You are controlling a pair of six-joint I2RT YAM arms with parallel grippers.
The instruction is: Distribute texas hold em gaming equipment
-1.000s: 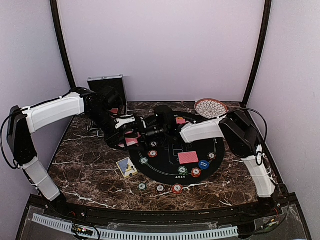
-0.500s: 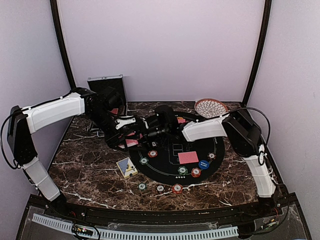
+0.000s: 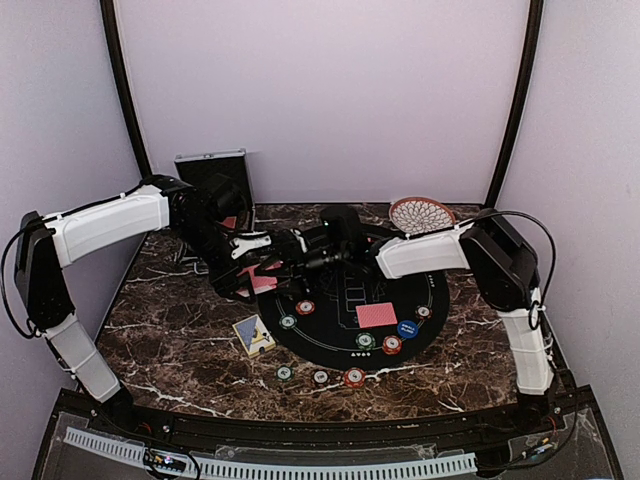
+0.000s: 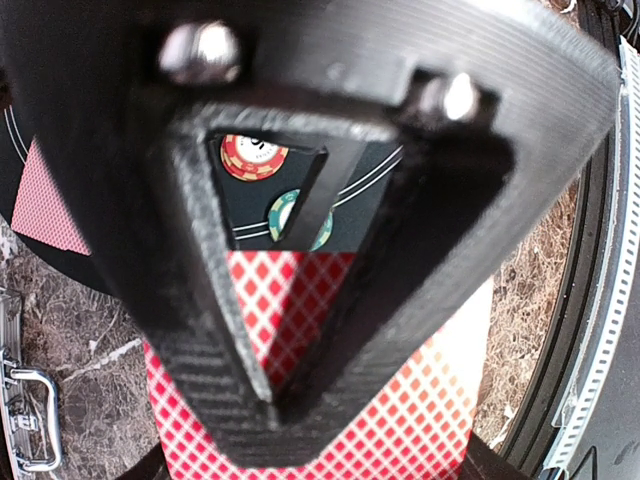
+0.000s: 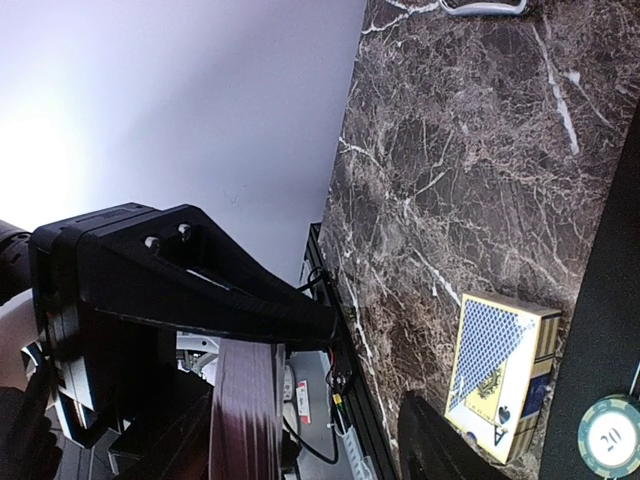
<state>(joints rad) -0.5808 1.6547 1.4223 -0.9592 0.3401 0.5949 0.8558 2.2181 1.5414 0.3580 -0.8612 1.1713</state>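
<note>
My left gripper (image 3: 250, 268) is shut on a deck of red-backed playing cards (image 4: 420, 400) and holds it above the left edge of the black round mat (image 3: 435, 290). A finger (image 4: 270, 400) of my right gripper is over the top card. My right gripper (image 3: 303, 247) is just right of the deck, and its jaws (image 5: 385, 385) stand apart with the deck's edge between them. One red-backed card (image 3: 376, 315) lies on the mat. Several poker chips lie on and near the mat's front, among them a red one (image 3: 305, 307), a green one (image 3: 288, 322) and a blue one (image 3: 407, 328). The triangle marker is out of view.
A blue-backed card box (image 3: 254, 335) lies on the marble left of the mat and also shows in the right wrist view (image 5: 500, 370). The silver case (image 3: 212, 175) stands open at the back left. The woven dish (image 3: 422, 215) sits at the back right.
My right arm has drawn back to the right and its gripper has moved a little away from the deck. My left arm and the deck have stayed put.
</note>
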